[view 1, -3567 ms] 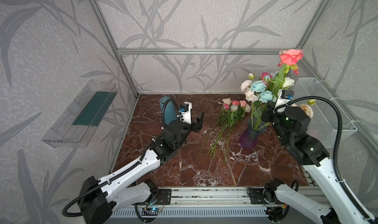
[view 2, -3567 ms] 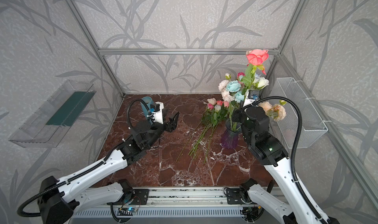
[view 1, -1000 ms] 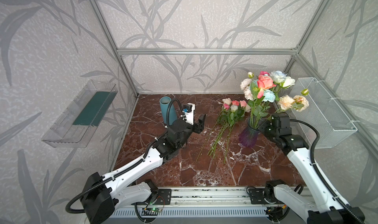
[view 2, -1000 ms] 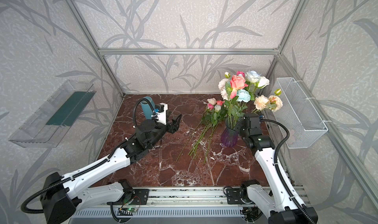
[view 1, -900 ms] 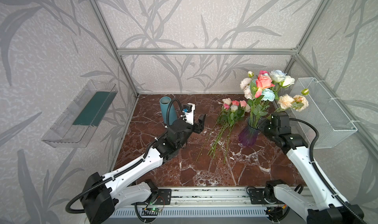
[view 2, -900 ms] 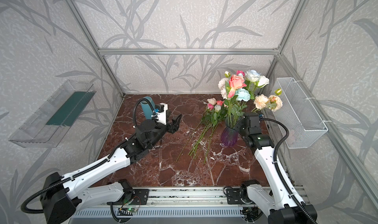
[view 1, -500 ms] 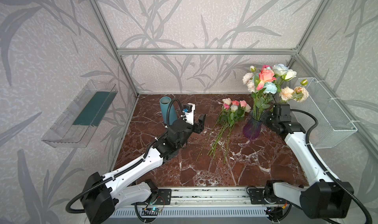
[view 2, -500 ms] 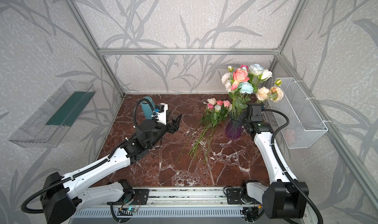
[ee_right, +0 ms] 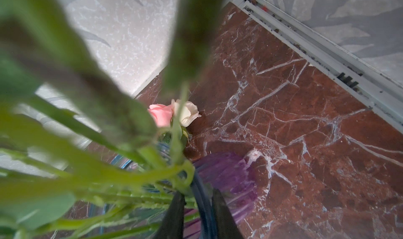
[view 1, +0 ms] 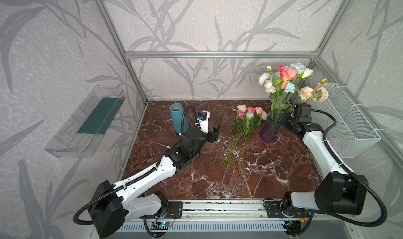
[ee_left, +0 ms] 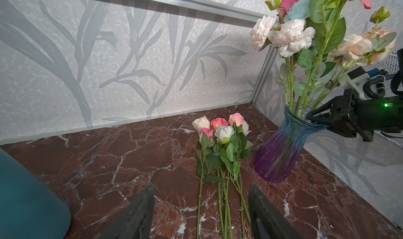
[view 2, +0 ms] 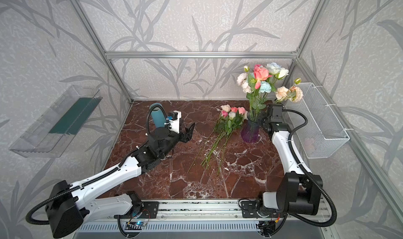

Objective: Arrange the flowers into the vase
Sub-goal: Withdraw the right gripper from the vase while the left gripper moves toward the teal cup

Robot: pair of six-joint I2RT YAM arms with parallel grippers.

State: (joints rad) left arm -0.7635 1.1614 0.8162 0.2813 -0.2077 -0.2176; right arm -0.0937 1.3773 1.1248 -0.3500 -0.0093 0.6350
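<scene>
Your right gripper (ee_right: pixel 197 193) sits astride the rim of the vase (view 1: pixel 269 132), jaws barely apart; whether it pinches the glass you cannot tell; open wider and back out level, clear of the stems (ee_left: pixel 305 91); the left gripper (ee_left: pixel 200 188) hangs wide and empty by the loose roses (view 1: pixel 248 118) on the table (view 1: pixel 272 172); since a second ago the vase, holding the other flowers (view 1: pixel 283 80), has slid toward the back corner.
</scene>
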